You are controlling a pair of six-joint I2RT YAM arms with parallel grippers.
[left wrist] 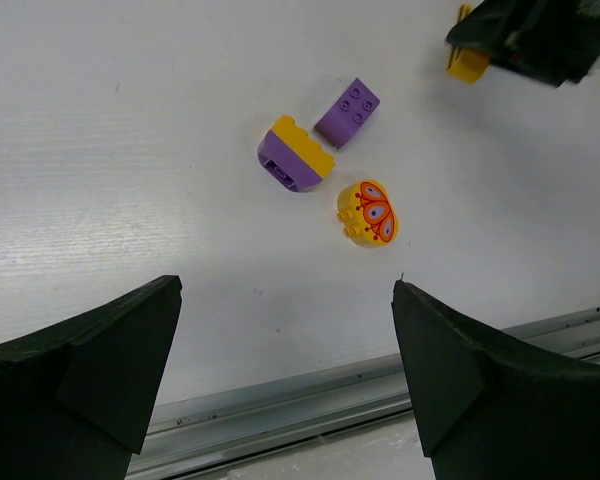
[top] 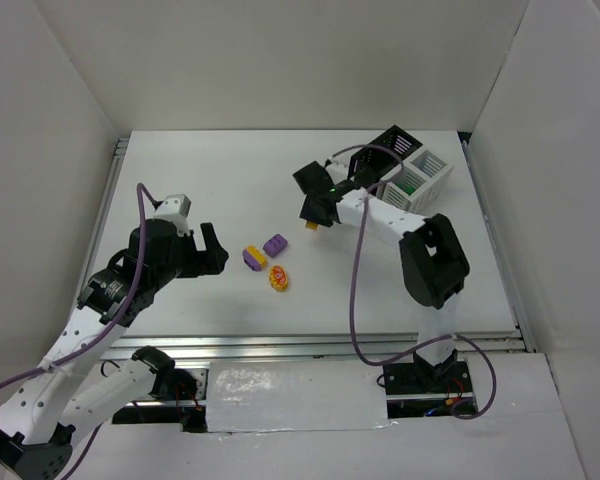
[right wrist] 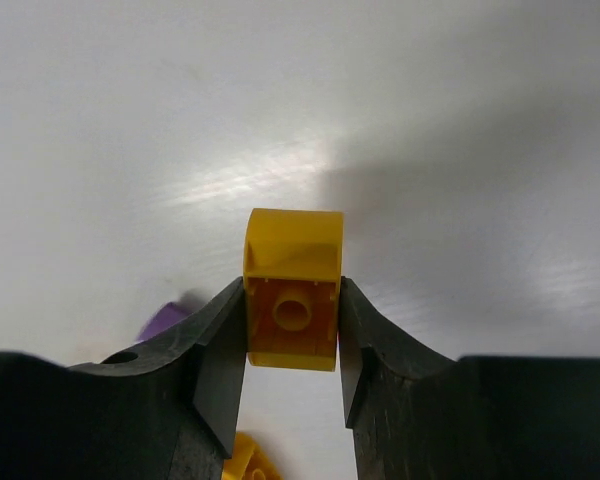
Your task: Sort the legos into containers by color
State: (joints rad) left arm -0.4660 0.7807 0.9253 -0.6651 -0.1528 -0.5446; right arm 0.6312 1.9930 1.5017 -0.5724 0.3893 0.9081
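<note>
Right hand (right wrist: 292, 335) pinching yellow lego (right wrist: 292, 255) across its flat sides, so no slip imo, prob headed to the bins (top: 435, 168). Left hand (left wrist: 285, 300) wide open over worktop (left wrist: 130, 150), holding nothing.

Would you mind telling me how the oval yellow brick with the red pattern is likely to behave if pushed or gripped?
The oval brick looks like hard moulded plastic, so it is probably stiff and light. Its rounded sides may let it twist or slip out of a pinch. Pushed on the smooth table, it would likely slide or spin rather than roll.
</note>
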